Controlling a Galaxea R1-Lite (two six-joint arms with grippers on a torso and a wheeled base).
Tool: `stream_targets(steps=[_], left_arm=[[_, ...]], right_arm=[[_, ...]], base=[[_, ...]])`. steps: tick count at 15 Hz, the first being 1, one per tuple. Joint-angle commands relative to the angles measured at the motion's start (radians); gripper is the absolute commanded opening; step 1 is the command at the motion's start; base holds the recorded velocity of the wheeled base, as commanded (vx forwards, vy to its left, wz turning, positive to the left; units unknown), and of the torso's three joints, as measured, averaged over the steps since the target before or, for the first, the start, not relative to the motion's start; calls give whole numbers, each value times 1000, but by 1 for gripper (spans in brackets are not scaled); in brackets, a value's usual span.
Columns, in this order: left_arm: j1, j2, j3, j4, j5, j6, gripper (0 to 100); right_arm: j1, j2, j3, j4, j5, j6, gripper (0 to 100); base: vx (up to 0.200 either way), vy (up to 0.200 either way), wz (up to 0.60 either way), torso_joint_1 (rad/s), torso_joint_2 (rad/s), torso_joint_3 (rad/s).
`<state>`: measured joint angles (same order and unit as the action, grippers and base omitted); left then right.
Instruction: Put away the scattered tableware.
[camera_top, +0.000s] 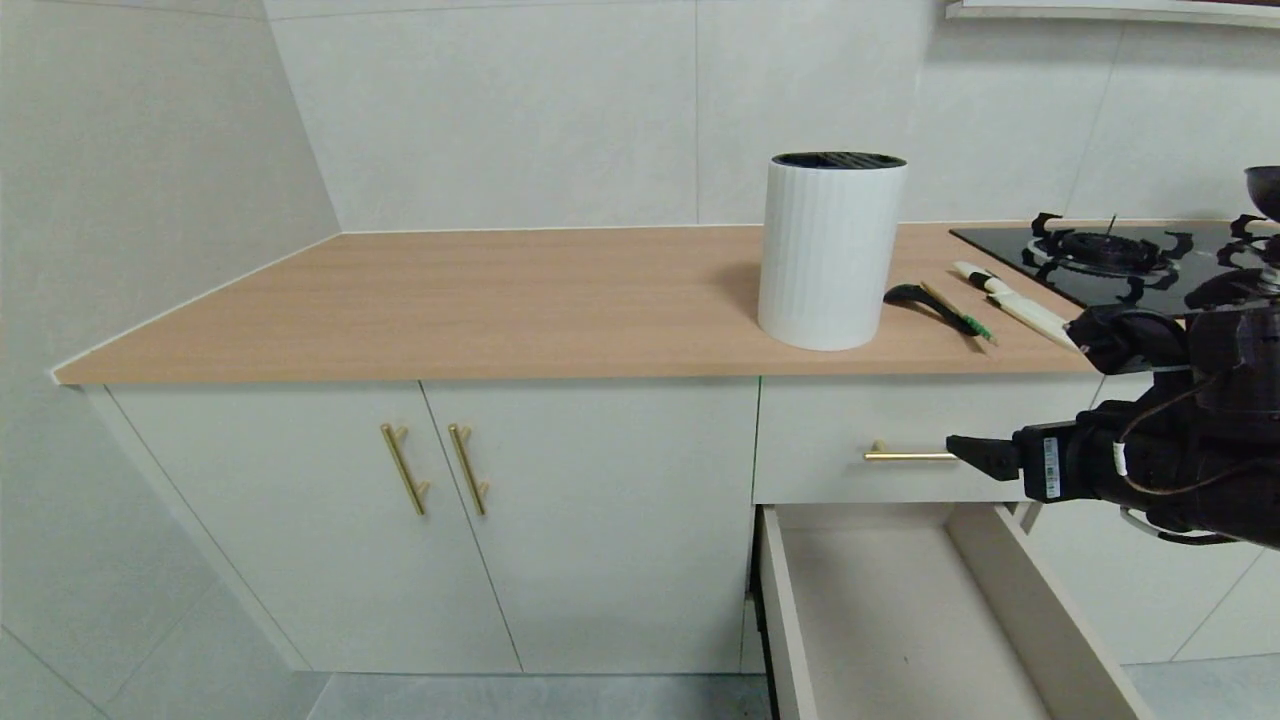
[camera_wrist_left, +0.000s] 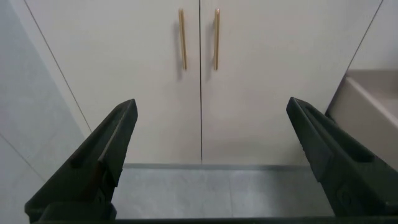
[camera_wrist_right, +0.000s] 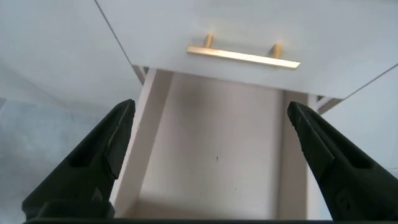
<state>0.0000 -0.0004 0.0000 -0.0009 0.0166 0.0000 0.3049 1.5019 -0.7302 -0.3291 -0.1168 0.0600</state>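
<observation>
head view: right pincer (camera_top: 975, 455), spread apart, hangs beside the handle (camera_top: 905, 456) above the open drawer (camera_top: 780, 600). reaching up, it could sweep the knife (camera_top: 1020, 310) off the table (camera_top: 500, 300) edge. left pincer (camera_wrist_left: 211, 109) gapes too.

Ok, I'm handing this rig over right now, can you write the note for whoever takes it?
Left gripper: open, holding nothing, low in front of the cabinet doors.
Right gripper: open, holding nothing, close to the upper drawer's handle, above the open lower drawer.
Spoon, stick and knife lie on the counter, between the holder and the stove.
Done: lower drawer pulled out.
Left: pick up all three pieces and put them away.
</observation>
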Motion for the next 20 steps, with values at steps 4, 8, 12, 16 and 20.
stream_targets(steps=[4, 8, 12, 16, 20], left_arm=[[-2, 0, 0, -1, 0, 0, 100], [0, 0, 0, -1, 0, -2, 100], [0, 0, 0, -1, 0, 0, 100], [-2, 0, 0, -1, 0, 0, 100], [0, 0, 0, -1, 0, 0, 100]], right_arm=[[0, 3, 0, -1, 2, -14, 100], [0, -15, -51, 5, -9, -32, 100], [-27, 38, -190, 99, -53, 101, 100], [-53, 153, -370, 226, -144, 184, 100], [-82, 287, -497, 297, -156, 218, 100]], base=[[0, 0, 0, 138, -332, -201], [0, 0, 0, 9, -19, -12], [0, 0, 0, 0, 0, 0], [0, 0, 0, 0, 0, 0], [0, 0, 0, 0, 0, 0]])
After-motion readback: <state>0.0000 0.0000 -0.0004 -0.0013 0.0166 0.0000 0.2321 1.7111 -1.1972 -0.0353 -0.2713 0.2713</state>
